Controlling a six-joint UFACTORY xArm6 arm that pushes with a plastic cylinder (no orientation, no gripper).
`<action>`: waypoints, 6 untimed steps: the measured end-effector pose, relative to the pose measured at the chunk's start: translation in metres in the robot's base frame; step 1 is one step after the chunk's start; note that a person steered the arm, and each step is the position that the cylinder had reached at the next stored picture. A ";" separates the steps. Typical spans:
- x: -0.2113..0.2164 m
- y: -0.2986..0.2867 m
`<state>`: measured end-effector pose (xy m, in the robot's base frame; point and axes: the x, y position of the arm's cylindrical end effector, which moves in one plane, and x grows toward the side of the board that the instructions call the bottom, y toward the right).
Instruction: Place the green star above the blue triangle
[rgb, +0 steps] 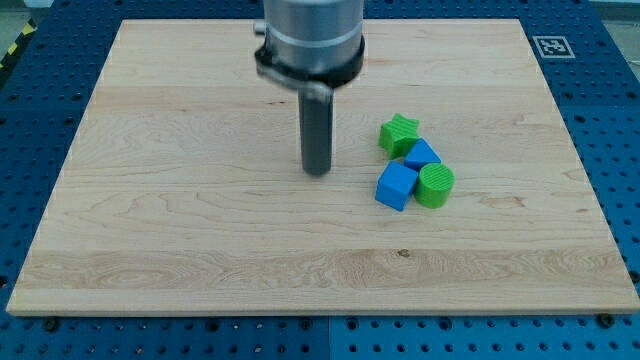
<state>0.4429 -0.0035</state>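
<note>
Your tip (317, 170) sits on the bare tabletop (200, 230), at about 9 o'clock from the block cluster, clear of every block. Nothing is touching it.

There's no gripper on this rig, so no grasp state to report: just a rod that pushes.

The cluster is packed tight on the view's right half. Green star (399, 133) is at the 12 o'clock end. Just below it, at its 5 o'clock and touching or nearly so, is a small blue block (422, 155); I read that as the blue triangle, though the shape isn't clear from this angle. Blue cube (396, 187) is at the 7 o'clock end and green cylinder (435, 186) at the 5 o'clock end, both pressed against the small blue block.

My read: the star already lies up and slightly 11 o'clock of the blue triangle, so the goal looks close to met. The tip's standoff at 9 o'clock makes sense for a rightward nudge on the star. Watch it: with blocks this tight, a low push hits the cube instead.

Count: two green blocks, two blue blocks, four total.
</note>
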 end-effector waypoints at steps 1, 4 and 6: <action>-0.017 0.028; -0.017 0.089; -0.013 0.057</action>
